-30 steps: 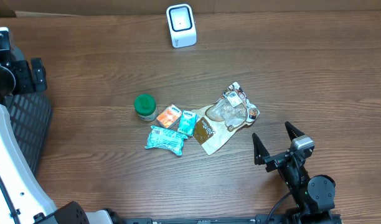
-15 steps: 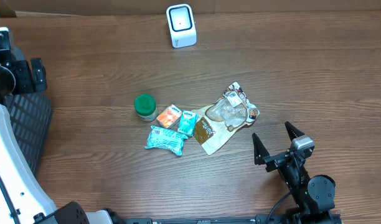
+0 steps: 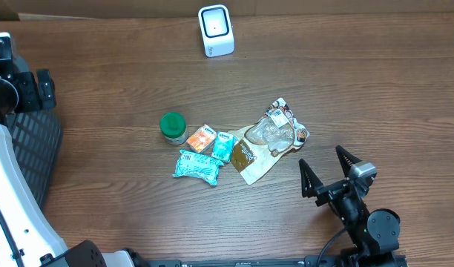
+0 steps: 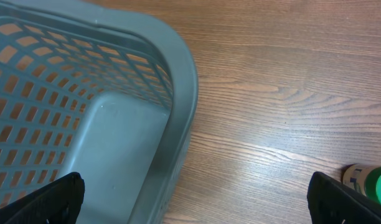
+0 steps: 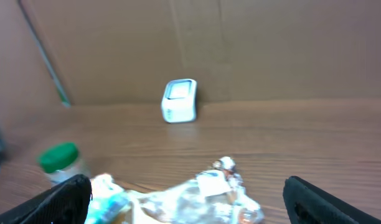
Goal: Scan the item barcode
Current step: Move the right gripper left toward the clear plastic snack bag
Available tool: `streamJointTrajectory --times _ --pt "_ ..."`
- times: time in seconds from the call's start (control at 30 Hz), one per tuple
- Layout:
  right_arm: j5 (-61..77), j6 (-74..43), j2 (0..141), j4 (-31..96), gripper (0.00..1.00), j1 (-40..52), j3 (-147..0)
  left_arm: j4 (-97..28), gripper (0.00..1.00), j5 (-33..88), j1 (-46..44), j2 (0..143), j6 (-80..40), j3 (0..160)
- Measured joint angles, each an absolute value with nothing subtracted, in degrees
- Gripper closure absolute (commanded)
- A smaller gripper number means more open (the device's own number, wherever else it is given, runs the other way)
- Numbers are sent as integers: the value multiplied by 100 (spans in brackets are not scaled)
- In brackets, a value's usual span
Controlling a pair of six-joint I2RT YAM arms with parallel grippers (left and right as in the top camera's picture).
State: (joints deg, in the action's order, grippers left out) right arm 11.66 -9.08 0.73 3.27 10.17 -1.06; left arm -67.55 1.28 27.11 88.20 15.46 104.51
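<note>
I read both as wide and empty: left gripper (image 4: 193, 199) over the basket (image 4: 185, 81) at the table's (image 3: 360, 81) left edge, right gripper (image 3: 320, 157) near the packets (image 3: 212, 145) mid-table. The right wrist and overhead views show the cardboard wall (image 5: 284, 43) behind the scanner (image 5: 179, 99).

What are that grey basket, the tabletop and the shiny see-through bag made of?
The grey basket looks like moulded plastic, matte, with a lattice of holes. The tabletop shows brown wood grain with a slight sheen; real wood or laminate, I cannot tell. The see-through bag is probably thin plastic film, crinkled and glinting.
</note>
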Motion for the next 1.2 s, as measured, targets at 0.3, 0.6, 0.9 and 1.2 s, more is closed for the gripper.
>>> streamJointTrajectory --times 0.3,0.6,0.9,1.2 --pt "1927 -1367 75 530 0 1017 -106 -6755 0 128 2711 8820 1546 10451" --pt "2241 -1481 414 1466 0 1017 -856 -6764 0 126 2711 8820 1546 10451" --pt "2709 -1492 2585 3089 0 1022 -3179 -6764 0 106 2711 8820 1546 10451" --pt "2921 -1498 4993 5019 0 1022 -5398 -6766 0 108 2711 8820 1546 10451"
